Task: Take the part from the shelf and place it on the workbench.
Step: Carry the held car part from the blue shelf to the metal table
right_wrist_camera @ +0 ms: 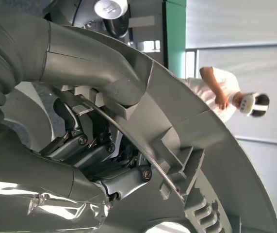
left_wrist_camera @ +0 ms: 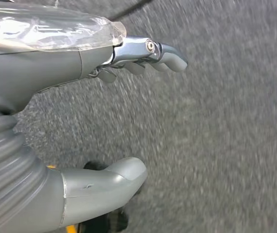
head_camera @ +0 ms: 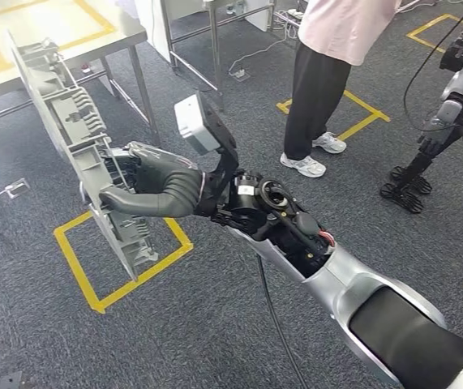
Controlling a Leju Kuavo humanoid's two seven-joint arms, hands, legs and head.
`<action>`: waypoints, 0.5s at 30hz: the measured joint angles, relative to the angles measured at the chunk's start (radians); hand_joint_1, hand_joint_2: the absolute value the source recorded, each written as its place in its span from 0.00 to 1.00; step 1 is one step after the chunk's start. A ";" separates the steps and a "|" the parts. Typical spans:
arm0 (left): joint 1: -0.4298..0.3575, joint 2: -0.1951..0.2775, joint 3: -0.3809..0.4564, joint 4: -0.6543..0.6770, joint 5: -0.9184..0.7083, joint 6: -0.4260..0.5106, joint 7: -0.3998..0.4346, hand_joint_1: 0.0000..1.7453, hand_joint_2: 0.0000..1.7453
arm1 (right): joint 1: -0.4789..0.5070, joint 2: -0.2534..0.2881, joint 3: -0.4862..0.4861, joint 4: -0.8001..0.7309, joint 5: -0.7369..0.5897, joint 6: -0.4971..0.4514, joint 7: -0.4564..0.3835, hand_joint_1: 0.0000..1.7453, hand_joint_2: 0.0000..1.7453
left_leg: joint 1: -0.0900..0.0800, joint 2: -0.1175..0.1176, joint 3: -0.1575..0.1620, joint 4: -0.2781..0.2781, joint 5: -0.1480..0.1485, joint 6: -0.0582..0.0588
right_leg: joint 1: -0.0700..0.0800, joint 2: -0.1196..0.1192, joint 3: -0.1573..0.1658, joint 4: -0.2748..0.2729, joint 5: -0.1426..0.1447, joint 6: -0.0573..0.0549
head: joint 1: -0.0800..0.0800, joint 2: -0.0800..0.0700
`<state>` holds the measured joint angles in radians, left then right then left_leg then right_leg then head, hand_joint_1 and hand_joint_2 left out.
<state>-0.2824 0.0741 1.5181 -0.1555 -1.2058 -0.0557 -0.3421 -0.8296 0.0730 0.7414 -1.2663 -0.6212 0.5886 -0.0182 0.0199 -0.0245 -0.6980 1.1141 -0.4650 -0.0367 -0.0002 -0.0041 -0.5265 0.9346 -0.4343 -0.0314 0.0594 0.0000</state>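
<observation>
We hold the long grey ribbed plastic part clamped in our right hand, left hand spread, empty; part is off the shelf, workbench placement remains.

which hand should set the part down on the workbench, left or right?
Right. The right hand already grips the long grey part, with the workbench just beyond. The left hand hangs over carpet, holding nothing.

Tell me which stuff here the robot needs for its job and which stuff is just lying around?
For the job:
- long grey part
- right hand holding it
- table, maybe the workbench

Just around:
- left hand, holding nothing
- yellow floor square
- person
- black stand
- floor cables
</observation>
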 joint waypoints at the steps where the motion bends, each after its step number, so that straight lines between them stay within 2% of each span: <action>1: 0.001 0.002 0.000 0.000 0.003 0.000 0.000 0.00 1.00 | -0.003 0.005 0.001 0.017 0.008 0.009 -0.013 1.00 1.00 | 0.000 0.008 -0.032 0.068 -0.028 -0.004 | 0.000 -0.011 -0.001 0.000 0.000 -0.001 | -0.006 0.000; 2: 0.004 0.003 0.000 0.000 0.005 0.000 0.000 0.00 1.00 | -0.004 0.010 0.003 0.033 0.014 0.015 -0.023 1.00 1.00 | 0.000 0.011 -0.053 0.114 -0.041 -0.007 | 0.001 -0.022 -0.002 0.001 0.000 -0.001 | -0.012 0.000; 3: 0.006 0.003 0.000 0.000 0.006 0.000 0.000 0.00 1.00 | -0.004 0.014 0.004 0.048 0.017 0.020 -0.028 1.00 1.00 | 0.001 0.013 -0.057 0.127 -0.038 -0.009 | 0.001 -0.032 -0.003 0.002 -0.001 -0.001 | -0.017 0.000; 4: 0.008 0.004 0.000 0.000 0.006 0.000 0.000 0.00 1.00 | -0.005 0.019 0.004 0.060 0.019 0.023 -0.031 1.00 1.00 | 0.002 0.018 -0.039 0.095 -0.016 -0.011 | 0.001 -0.042 -0.003 0.003 -0.002 0.000 | -0.022 0.000; 6: 0.008 0.007 0.000 0.000 0.006 0.001 0.000 0.00 1.00 | -0.011 0.028 0.006 0.079 0.019 0.029 -0.033 1.00 1.00 | 0.001 0.044 0.035 -0.040 0.042 -0.011 | 0.002 -0.061 -0.004 0.008 -0.006 0.006 | -0.029 0.000; 7: 0.008 0.009 0.000 0.000 0.006 0.002 0.000 0.00 1.00 | -0.016 0.032 0.006 0.087 0.020 0.031 -0.035 1.00 1.00 | -0.001 0.056 0.067 -0.101 0.062 -0.006 | 0.006 -0.069 -0.006 0.013 -0.010 0.010 | -0.033 0.000; 8: 0.007 0.010 0.000 0.000 0.006 0.003 0.000 0.00 1.00 | -0.020 0.035 0.006 0.094 0.021 0.032 -0.037 1.00 1.00 | -0.003 0.064 0.085 -0.137 0.070 0.001 | 0.009 -0.076 -0.007 0.017 -0.013 0.014 | -0.034 0.000; 9: 0.008 0.011 0.000 0.000 0.006 0.004 0.000 0.00 1.00 | -0.023 0.038 0.005 0.100 0.023 0.032 -0.040 1.00 1.00 | -0.006 0.065 0.090 -0.150 0.068 0.010 | 0.013 -0.082 -0.008 0.019 -0.016 0.018 | -0.032 0.000; 11: 0.011 0.010 0.000 0.000 0.006 0.005 0.000 0.00 1.00 | -0.025 0.043 0.005 0.112 0.028 0.033 -0.043 1.00 1.00 | -0.005 0.046 0.088 -0.150 0.069 0.027 | 0.014 -0.092 -0.007 0.022 -0.022 0.025 | -0.025 0.000; 13: 0.012 0.009 0.000 0.000 0.006 0.008 0.000 0.00 1.00 | -0.026 0.046 0.005 0.121 0.031 0.034 -0.045 1.00 1.00 | -0.002 0.032 0.089 -0.151 0.071 0.038 | 0.009 -0.064 -0.023 0.061 -0.052 0.036 | -0.018 0.000; 15: 0.010 0.009 0.000 0.000 0.005 0.011 0.000 0.00 1.00 | -0.026 0.047 0.005 0.129 0.032 0.035 -0.046 1.00 1.00 | -0.001 0.018 0.089 -0.151 0.072 0.047 | 0.003 -0.019 -0.075 0.183 -0.116 0.045 | -0.004 0.000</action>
<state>-0.2728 0.0833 1.5183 -0.1556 -1.2004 -0.0451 -0.3426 -0.8554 0.1198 0.7460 -1.1368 -0.5894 0.6237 -0.0643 0.0192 -0.0061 -0.6091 0.9628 -0.3927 0.0098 0.0027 -0.0234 -0.6014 1.1177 -0.5506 0.0135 0.0554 0.0000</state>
